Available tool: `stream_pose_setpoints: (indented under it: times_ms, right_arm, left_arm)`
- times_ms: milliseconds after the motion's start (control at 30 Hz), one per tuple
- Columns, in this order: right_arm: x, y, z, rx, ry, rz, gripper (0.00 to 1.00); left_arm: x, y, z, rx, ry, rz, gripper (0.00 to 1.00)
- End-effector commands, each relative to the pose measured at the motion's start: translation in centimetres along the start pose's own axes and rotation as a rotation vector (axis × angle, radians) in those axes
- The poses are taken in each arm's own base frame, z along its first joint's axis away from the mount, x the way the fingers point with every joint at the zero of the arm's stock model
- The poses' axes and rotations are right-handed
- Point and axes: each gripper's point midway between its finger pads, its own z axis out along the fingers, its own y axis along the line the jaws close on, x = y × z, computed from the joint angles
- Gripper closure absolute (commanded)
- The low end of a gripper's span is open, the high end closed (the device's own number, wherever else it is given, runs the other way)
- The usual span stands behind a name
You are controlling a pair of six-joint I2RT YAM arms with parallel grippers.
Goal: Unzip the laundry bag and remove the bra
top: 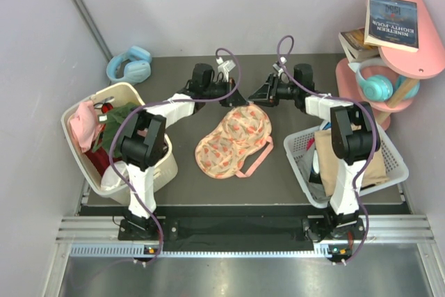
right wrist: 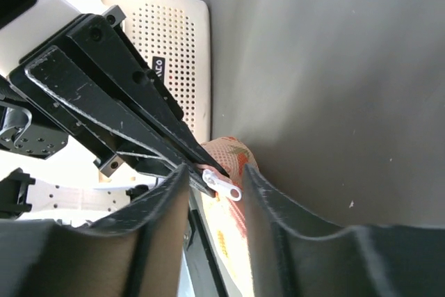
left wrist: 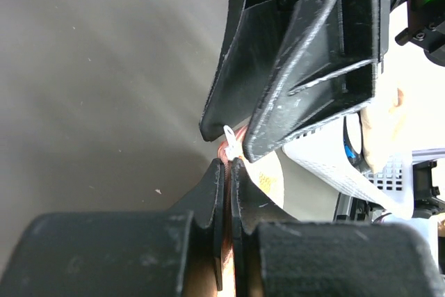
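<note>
Peach-printed laundry bag (top: 233, 140) lies mid-tabletop; left gripper (left wrist: 228, 166) clenches its far-edge pink trim (left wrist: 222, 151), right gripper (right wrist: 215, 173) straddles the zip pull (right wrist: 226, 186), jaws parted.

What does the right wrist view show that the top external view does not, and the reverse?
Only the right wrist view: the white zip pull lying between the right gripper's parted fingers, with the left gripper shut on the laundry bag's edge beside it. Only the top external view: the bag's full outline with its pink loop strap, the white basket, blue headphones and the book. Both: the two grippers at the bag's far end, and the cream basket.
</note>
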Motion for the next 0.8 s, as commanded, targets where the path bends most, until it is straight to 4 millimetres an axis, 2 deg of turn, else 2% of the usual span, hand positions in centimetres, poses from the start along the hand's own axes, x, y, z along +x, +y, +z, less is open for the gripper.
stream_pose_setpoints:
  times_ms: [0,267,400,567,767]
  right_arm:
    - [0.7,1.1,0.5,-0.034,0.021,-0.06,0.7]
    - [1.0,1.5,0.4,-0.039,0.026,-0.066,0.84]
    - [1.1,1.6,0.2,-0.034,0.023,-0.065,1.0]
    - [1.0,1.7,-0.1,-0.019,0.003,-0.075,1.0]
    - [0.2,0.6,-1.0,0.077,-0.039,-0.097,1.0]
  left_arm:
    - [-3.3,-3.2,-1.2,0.05,-0.091,0.109,1.0]
    - [-3.6,-2.9,-1.2,0.033,-0.107,0.102,1.0]
    - [-3.4,-2.8,-1.2,0.024,-0.106,0.095,1.0]
    - [-3.2,-2.4,-1.4,-0.003,-0.11,0.082,1.0]
    - [-2.7,-2.0,-1.7,-0.025,-0.103,0.072,1.0]
